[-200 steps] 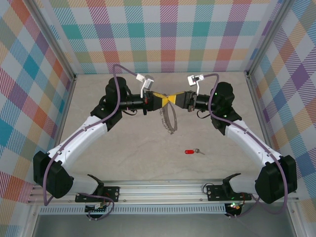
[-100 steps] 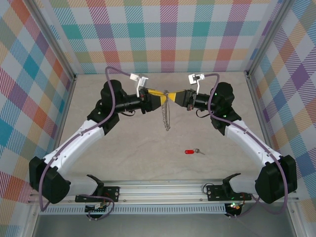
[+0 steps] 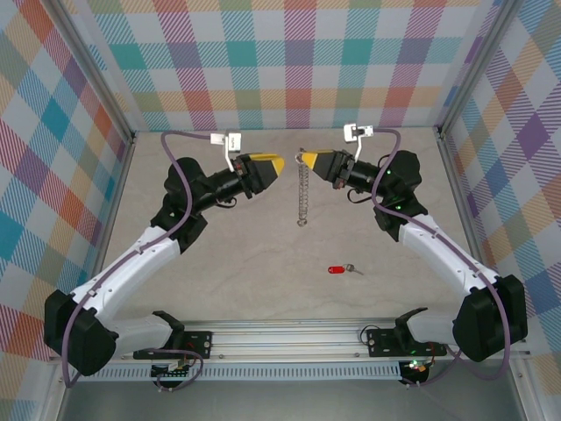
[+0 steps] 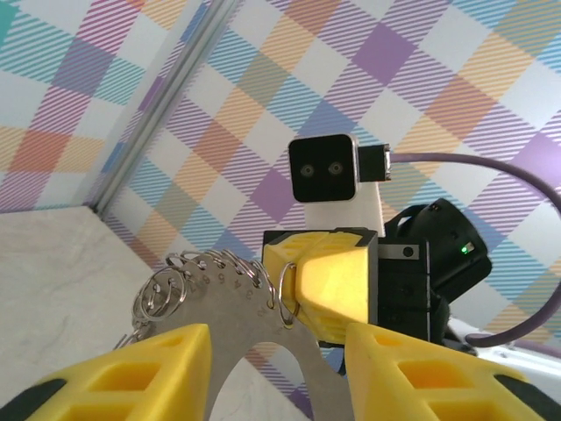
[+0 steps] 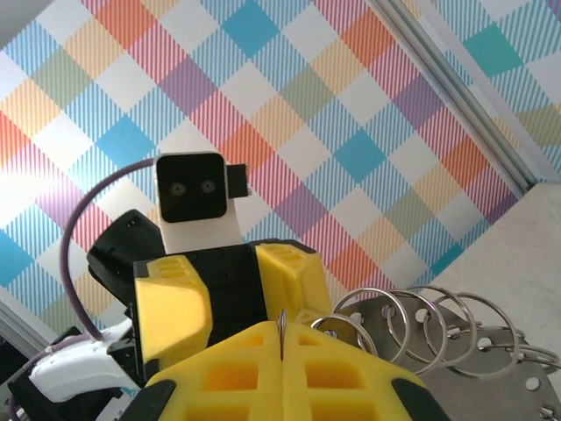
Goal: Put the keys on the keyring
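We are pinching the keyring (image 3: 302,193) in our closed right tool (image 3: 304,159), letting it dangle above the worktop (image 3: 228,263), probably so it is easy to reach. Our left tool (image 3: 274,166) is hovering beside it, partly open and empty. The keys (image 3: 340,270) are lying close together on the worktop.

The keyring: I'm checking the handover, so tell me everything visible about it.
The keyring is a flat grey metal hoop edged with many small silver wire loops. It hangs edge-on, chain-like, from the right end effector, which is shut on its top edge. The open left end effector is beside it, not touching.
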